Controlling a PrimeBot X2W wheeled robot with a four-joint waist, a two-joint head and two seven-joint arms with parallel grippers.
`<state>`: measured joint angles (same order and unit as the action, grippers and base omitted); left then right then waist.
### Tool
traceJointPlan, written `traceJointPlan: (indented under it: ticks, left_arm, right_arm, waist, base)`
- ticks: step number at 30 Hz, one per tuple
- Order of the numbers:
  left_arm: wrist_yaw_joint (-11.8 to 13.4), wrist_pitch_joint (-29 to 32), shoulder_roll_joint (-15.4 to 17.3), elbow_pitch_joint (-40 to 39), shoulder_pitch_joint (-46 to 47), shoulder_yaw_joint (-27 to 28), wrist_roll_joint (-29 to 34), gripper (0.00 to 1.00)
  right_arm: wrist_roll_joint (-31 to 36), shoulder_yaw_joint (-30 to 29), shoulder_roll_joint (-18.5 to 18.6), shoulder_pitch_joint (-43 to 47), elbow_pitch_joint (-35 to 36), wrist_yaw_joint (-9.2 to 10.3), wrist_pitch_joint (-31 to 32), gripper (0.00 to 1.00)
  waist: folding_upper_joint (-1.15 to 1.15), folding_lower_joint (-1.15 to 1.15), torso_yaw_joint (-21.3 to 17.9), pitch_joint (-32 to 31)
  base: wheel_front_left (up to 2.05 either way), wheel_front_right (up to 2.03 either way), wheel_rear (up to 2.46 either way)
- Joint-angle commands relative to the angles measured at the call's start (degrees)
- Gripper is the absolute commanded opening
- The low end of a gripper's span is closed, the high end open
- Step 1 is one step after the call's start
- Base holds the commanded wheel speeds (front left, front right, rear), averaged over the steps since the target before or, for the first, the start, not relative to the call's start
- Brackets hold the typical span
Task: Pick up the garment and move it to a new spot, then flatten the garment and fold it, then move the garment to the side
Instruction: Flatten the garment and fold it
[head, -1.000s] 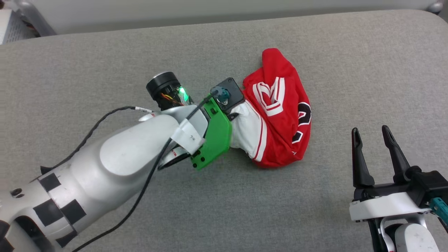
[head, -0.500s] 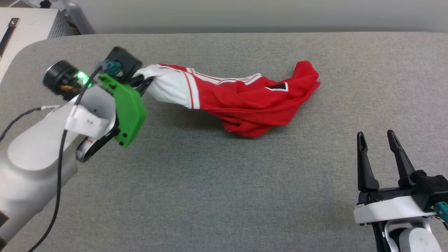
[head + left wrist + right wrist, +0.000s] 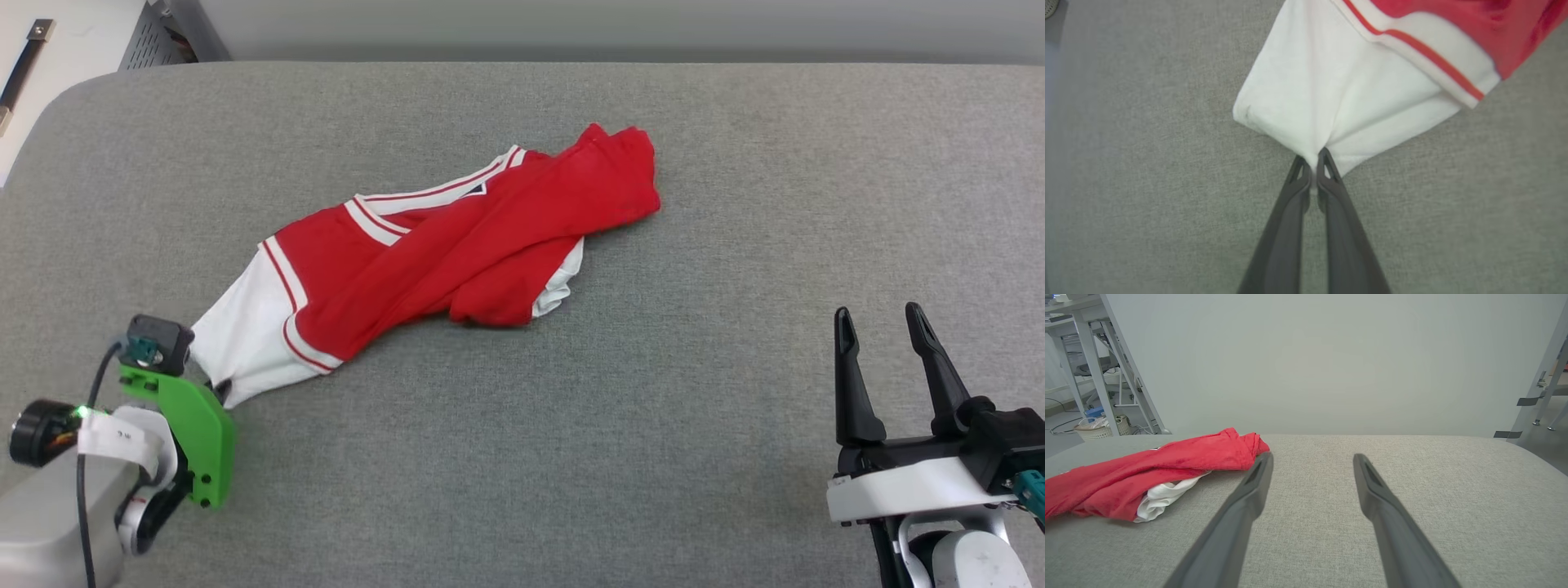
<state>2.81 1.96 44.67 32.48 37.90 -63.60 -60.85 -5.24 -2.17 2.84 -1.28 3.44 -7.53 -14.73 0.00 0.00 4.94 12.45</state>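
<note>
Left wrist view: left gripper (image 3: 1312,165), fingers closed, pinches the sleeve (image 3: 1314,94) tip of the shirt (image 3: 457,261), crumpled mid-table (image 3: 735,449); right gripper (image 3: 886,327) gapes empty. Such a thin pinch may slip under a tug.

The red, white-sleeved garment (image 3: 457,253) lies crumpled and stretched diagonally — one white sleeve pulled out.

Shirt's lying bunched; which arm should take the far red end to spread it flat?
Right. The left gripper is shut on the garment by its white sleeve, while the right gripper is open, empty and on the side nearer that bunched red end.
</note>
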Motion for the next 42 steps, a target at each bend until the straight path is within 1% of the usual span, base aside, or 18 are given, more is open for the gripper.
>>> traceJointPlan:
  ticks: [1, 5, 6, 7, 11, 12, 15, 18, 21, 24, 27, 30, 33, 37, 40, 42]
  left_arm:
    - [-0.1, -0.6, -1.3, 1.1, -1.7, 0.0, -1.1, 0.0]
    - [-1.1, -2.3, -4.2, 4.4, -3.0, -0.2, -1.8, 0.0]
    - [-1.1, -3.0, -4.8, 5.0, -3.0, -0.1, -1.8, 0.44]
    - [-0.6, -4.2, -5.5, 5.7, -3.0, -0.1, -1.2, 1.0]
    - [1.3, -10.9, -6.9, 7.7, -2.2, 0.8, 0.8, 1.0]
    - [2.3, -13.0, -7.3, 8.0, -2.1, 1.2, 1.5, 1.0]
    - [4.9, -15.9, -8.8, 7.7, -2.3, 2.1, 3.4, 1.0]
    - [8.9, -16.9, -9.9, 4.9, -2.7, 5.0, 6.6, 1.0]
    - [13.5, -16.9, -10.4, -2.4, -4.8, 12.0, 12.3, 1.0]
    - [17.8, -16.9, -11.8, -11.7, -10.9, 21.2, 18.9, 1.0]
    - [20.5, -16.9, -13.7, -18.7, -17.4, 28.5, 25.9, 1.0]
    - [21.3, -16.9, -16.7, -24.1, -23.1, 34.9, 32.8, 1.0]
    - [20.8, -17.0, -19.9, -27.8, -26.9, 39.1, 37.8, 1.0]
    - [19.0, -17.0, -24.7, -31.6, -29.9, 44.3, 43.2, 1.0]
    - [17.2, -17.0, -28.0, -32.9, -31.2, 47.0, 46.8, 1.0]
    - [15.8, -17.0, -29.8, -33.3, -31.6, 48.3, 48.6, 1.0]
  right_arm:
    - [0.3, 0.0, 0.0, 0.1, 0.1, 0.04, -0.3, 1.0]
    - [0.6, -0.2, 0.0, 0.3, 0.0, 0.04, -0.3, 1.0]
    - [0.6, -0.1, 0.0, 0.4, -0.1, 0.04, -0.3, 1.0]
    - [0.6, -0.1, 0.0, 0.5, -0.3, 0.04, -0.3, 1.0]
    - [0.5, 0.1, 0.0, 1.1, -0.6, 0.04, -0.3, 1.0]
    - [0.5, -0.1, 0.0, 1.3, -0.5, 0.04, -0.3, 1.0]
    - [0.7, -0.3, 0.0, 1.9, -0.2, 0.04, -0.3, 1.0]
    - [1.4, -1.1, 0.0, 2.0, 0.6, 0.04, -0.3, 1.0]
    - [2.4, -2.0, 0.0, 1.3, 1.8, 0.04, -0.3, 1.0]
    - [3.2, -1.9, 1.5, -0.9, 3.1, 0.04, -0.3, 1.0]
    - [3.0, -1.9, 3.4, -3.9, 3.7, 0.04, -0.3, 1.0]
    - [2.5, -1.3, 6.3, -8.1, 3.8, 0.04, -0.3, 1.0]
    - [1.8, 0.3, 9.5, -12.6, 2.6, 0.04, -0.3, 1.0]
    - [0.4, 4.2, 14.7, -20.2, -1.2, 0.04, -0.3, 1.0]
    - [-1.5, 10.0, 19.3, -26.7, -6.3, 0.04, -0.1, 1.0]
    - [-3.7, 14.6, 22.1, -31.4, -9.1, 0.04, 2.2, 1.0]
  waist:
    - [0.0, 0.0, 0.1, 0.0]
    - [0.0, 0.0, 0.4, -0.5]
    - [0.0, 0.0, 0.5, -0.7]
    - [0.0, 0.0, 0.5, -1.1]
    - [0.0, 0.0, 0.5, -2.7]
    - [0.0, 0.0, 0.6, -3.3]
    - [0.0, 0.0, 0.9, -4.6]
    - [0.0, 0.0, 1.5, -5.7]
    - [0.0, 0.0, 2.2, -6.3]
    - [0.0, 0.0, 2.6, -6.5]
    - [0.0, 0.0, 3.5, -6.4]
    - [0.0, 0.0, 4.6, -5.8]
    - [0.0, 0.0, 6.0, -4.8]
    - [0.0, 0.0, 8.1, -2.5]
    - [0.0, 0.0, 9.7, -0.6]
    - [0.0, 0.0, 10.8, 0.7]
  base:
    - [0.0, 0.0, 0.0]
    - [0.0, 0.0, 0.0]
    - [0.0, 0.0, 0.0]
    - [0.0, 0.0, 0.0]
    - [0.0, 0.0, 0.0]
    - [0.0, 0.0, 0.0]
    - [0.0, 0.0, 0.0]
    - [0.0, 0.0, 0.0]
    - [0.0, 0.0, 0.0]
    - [0.0, 0.0, 0.0]
    - [0.0, 0.0, 0.0]
    - [0.0, 0.0, 0.0]
    - [0.0, 0.0, 0.0]
    - [0.0, 0.0, 0.0]
    - [0.0, 0.0, 0.0]
    - [0.0, 0.0, 0.0]
